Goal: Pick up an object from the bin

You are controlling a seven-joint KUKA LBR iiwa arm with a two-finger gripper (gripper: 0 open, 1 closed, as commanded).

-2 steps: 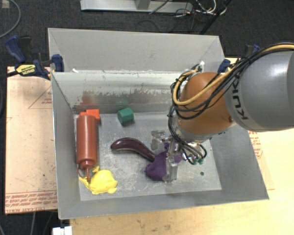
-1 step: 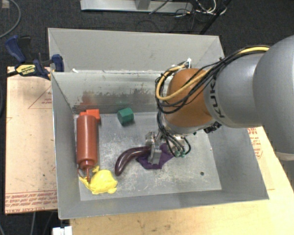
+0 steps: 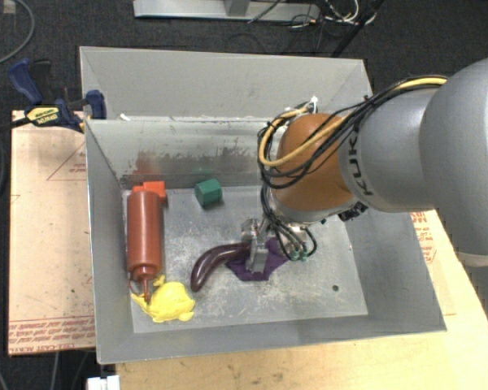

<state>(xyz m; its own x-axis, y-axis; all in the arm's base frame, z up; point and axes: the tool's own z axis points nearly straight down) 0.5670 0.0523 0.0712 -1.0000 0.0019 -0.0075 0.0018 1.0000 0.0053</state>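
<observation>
Item 1, task object: a dark purple curved thing (image 3: pixel 214 262), shaped like a small aubergine, lies on the floor of the grey metal bin (image 3: pixel 228 149) near its middle. Its narrow end bends down and to the left. Its broader end points right and sits directly under the claw.

Item 2, claw: the gripper (image 3: pixel 258 252) stands low over the broad right end of the purple thing, at or very close to its surface. Contact cannot be confirmed. Whether the claw is spread or pressed together cannot be told from this view, and nothing can be seen to be held in it. The orange wrist cover (image 3: pixel 309 165) rises above and to the right of the purple thing, with yellow and black cables (image 3: pixel 268 140) looped round it.

Item 3, other contents, placed from the purple thing:
- A small green block (image 3: pixel 208 192) lies beyond it, near the back wall and well apart.
- A reddish-brown cylinder (image 3: pixel 144 232) with a tapered nozzle (image 3: pixel 153 189) lies to its left, along the left wall, nozzle end towards the front.
- A yellow soft-looking lump (image 3: pixel 169 301) lies below and to its left. It touches the cylinder's near end and sits just beside the purple thing's narrow tip.
</observation>
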